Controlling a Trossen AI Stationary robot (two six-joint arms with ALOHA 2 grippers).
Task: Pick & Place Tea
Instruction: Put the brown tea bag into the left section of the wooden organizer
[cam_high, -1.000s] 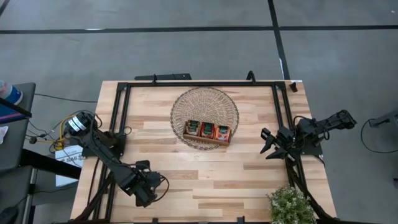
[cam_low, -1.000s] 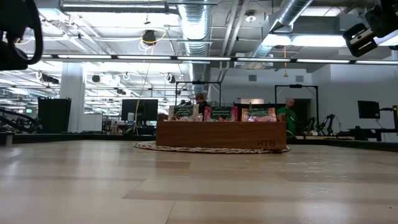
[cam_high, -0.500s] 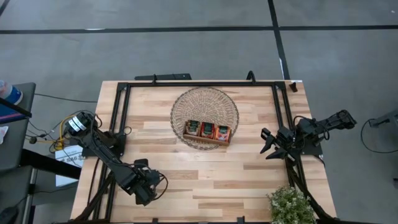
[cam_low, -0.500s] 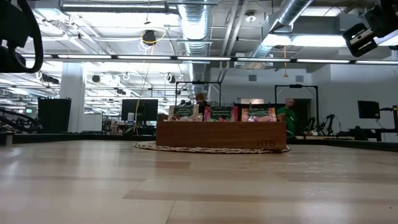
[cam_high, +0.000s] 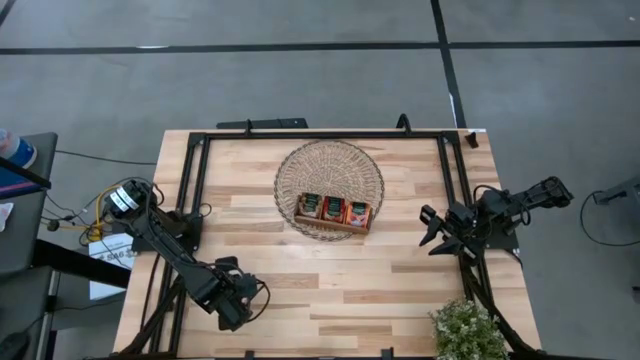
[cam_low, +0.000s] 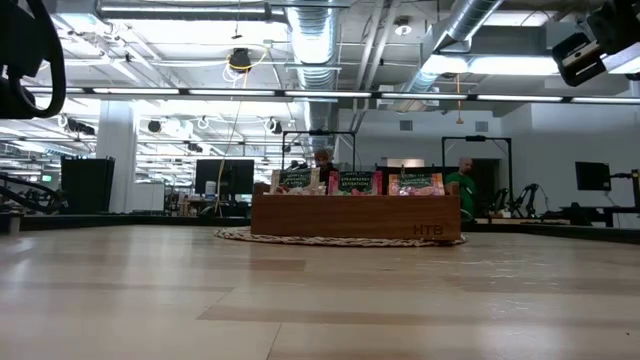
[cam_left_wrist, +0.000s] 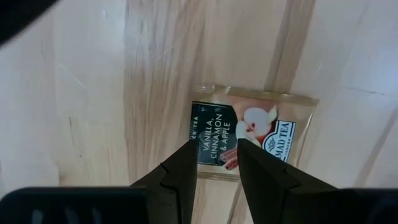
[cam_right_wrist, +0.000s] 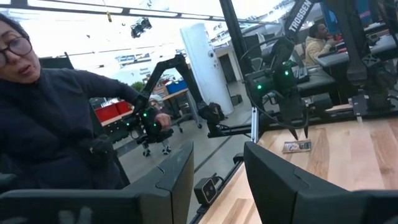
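1. Tea sachet (cam_left_wrist: 249, 138), flat and near-square with a glossy crinkled edge, lies alone on the pale planked table (cam_high: 340, 290) near its front-left corner; its dark panel reads "Vanilla, Cinnamon & Apple" beside a pale fruit picture.
2. Left gripper (cam_left_wrist: 217, 163) hangs directly over that sachet, its two dark angular fingers parted with nothing between them.
3. More sachets (cam_high: 334, 209) stand on edge in the brown wooden tray (cam_low: 355, 217), which sits on a round woven mat (cam_high: 329, 165) at the table's middle.
4. Right gripper (cam_high: 432, 232) waits at the table's right edge, its dark fingers apart and empty.
5. A person in dark clothing (cam_right_wrist: 56, 124) shows beyond the table.
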